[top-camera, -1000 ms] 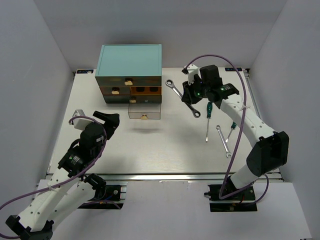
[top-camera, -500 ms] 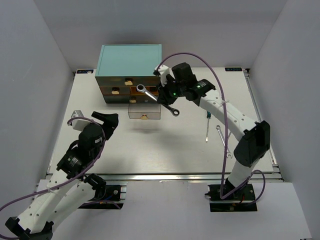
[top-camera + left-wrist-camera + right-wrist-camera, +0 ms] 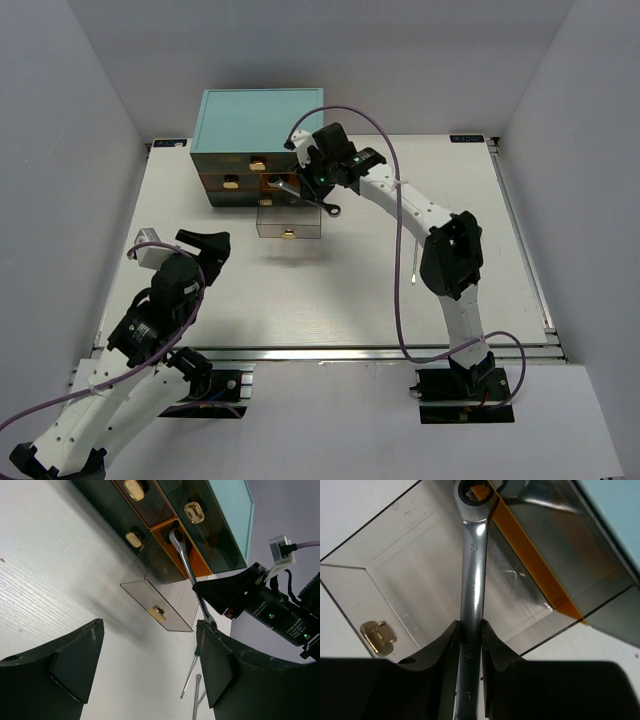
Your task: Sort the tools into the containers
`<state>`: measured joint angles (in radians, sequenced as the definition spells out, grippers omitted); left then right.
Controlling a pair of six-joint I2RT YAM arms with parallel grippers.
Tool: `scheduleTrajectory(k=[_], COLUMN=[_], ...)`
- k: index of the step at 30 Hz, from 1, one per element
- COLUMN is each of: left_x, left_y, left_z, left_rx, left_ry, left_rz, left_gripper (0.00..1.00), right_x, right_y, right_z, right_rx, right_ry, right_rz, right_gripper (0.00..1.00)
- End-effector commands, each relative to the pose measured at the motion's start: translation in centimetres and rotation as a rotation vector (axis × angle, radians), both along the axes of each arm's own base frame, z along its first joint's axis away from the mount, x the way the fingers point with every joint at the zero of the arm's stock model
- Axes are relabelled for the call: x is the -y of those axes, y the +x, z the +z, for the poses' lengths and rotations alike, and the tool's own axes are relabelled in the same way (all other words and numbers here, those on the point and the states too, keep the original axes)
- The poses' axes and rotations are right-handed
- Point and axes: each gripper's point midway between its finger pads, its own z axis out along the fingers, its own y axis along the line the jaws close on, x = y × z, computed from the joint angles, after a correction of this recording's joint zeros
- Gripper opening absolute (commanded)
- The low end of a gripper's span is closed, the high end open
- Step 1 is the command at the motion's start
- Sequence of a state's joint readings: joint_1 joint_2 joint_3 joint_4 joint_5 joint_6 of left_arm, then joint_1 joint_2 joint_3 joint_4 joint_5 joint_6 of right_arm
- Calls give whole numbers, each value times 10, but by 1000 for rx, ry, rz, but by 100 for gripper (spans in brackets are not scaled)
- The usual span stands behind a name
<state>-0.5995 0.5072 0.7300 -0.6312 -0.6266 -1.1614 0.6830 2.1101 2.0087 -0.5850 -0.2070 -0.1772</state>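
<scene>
**Silver wrench arrives over the open drawer**

Steel in its grip, the right gripper (image 3: 468,635) has swung within a second from the scatter of tools on the right of the table (image 3: 350,290) to the front of the teal-topped cabinet (image 3: 260,120). Its jaws are pinched tight on the shank of the wrench (image 3: 472,575). The wrench now hangs above the pulled-out middle drawer (image 3: 289,222), with its ring end reaching the lip of the orange opening (image 3: 292,182) just behind. Whether it touches the drawer cannot be told.

The left gripper (image 3: 147,665), fingers spread wide and empty, has hardly stirred and sits at the table's left side.

The carry looks all but finished. What is left is to lower the wrench into the one open drawer and let go. At least one screwdriver (image 3: 413,262) lies on the table beside the right arm, so the sorting is not over.
</scene>
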Motion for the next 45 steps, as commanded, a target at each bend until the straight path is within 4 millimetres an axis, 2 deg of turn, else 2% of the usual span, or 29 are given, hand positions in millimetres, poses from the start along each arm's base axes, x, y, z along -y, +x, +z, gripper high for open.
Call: scheduleTrajectory(k=[1,4,11,19,22,26,28,29,30,31,32,33,34,35,36,37,38,39,40,41,42,43,44,45], left_x=[-6,-5,-4,-3,-3,-4,-3,-2,-2,0,0,1,2,2,3,4,6,7,8,11,15,16,21,26], left_y=[-2,-1,1,2,2,2,3,3,4,4,4,5,6,6,7,7,8,9,10,10,13,15,16,19], left_z=[-5,-6,-2,1,2,5,4,5,6,5,6,7,7,7,8,8,6,8,8,2,5,5,3,2], left_rx=[-13,-9,-12,-13,-14,-10,-12,-11,-6,-7,-4,2,3,6,13,15,15,29,34,30,50,59,62,76], left_ry=[12,9,18,19,20,19,22,23,22,22,26,24,25,30,28,30,39,37,37,50,41,43,49,46], left_rz=[25,27,26,22,24,25,23,21,18,14,9,6,2,-1,-4,-11,-19,-26,-30,-47,-57,-64,-90,-102], left_gripper=[84,84,84,84,84,84,84,84,84,84,84,84,84,84,84,84,84,84,84,84,85,85,85,86], right_x=[-13,-17,-33,-47,-52,-56,-55,-53,-52,-45,-35,-20,-11,12,36,53,84,110,129,161,183,198,226,242], right_y=[14,20,31,37,38,37,30,22,19,9,3,-5,-6,2,-6,-5,6,-5,-6,0,-13,-18,-29,-40], right_z=[59,46,55,41,43,55,73,68,75,99,83,111,121,122,117,118,114,104,99,90,73,64,39,30], right_rx=[138,120,173,166,176,185,208,184,194,237,187,219,240,226,211,220,227,223,237,249,249,238,163,136], right_ry=[83,56,81,85,99,129,153,157,180,203,207,252,289,315,313,318,304,280,261,213,154,109,24,-20], right_rz=[16,4,-32,-86,-93,-78,-51,-10,22,71,114,129,140,113,83,58,-5,-44,-84,-173,-205,-224,-279,-291], right_gripper=[0,0,0,0,0,0,0,0,0,0,0,1,13,28,55,63,69,72,74,75,74,72,69,61])
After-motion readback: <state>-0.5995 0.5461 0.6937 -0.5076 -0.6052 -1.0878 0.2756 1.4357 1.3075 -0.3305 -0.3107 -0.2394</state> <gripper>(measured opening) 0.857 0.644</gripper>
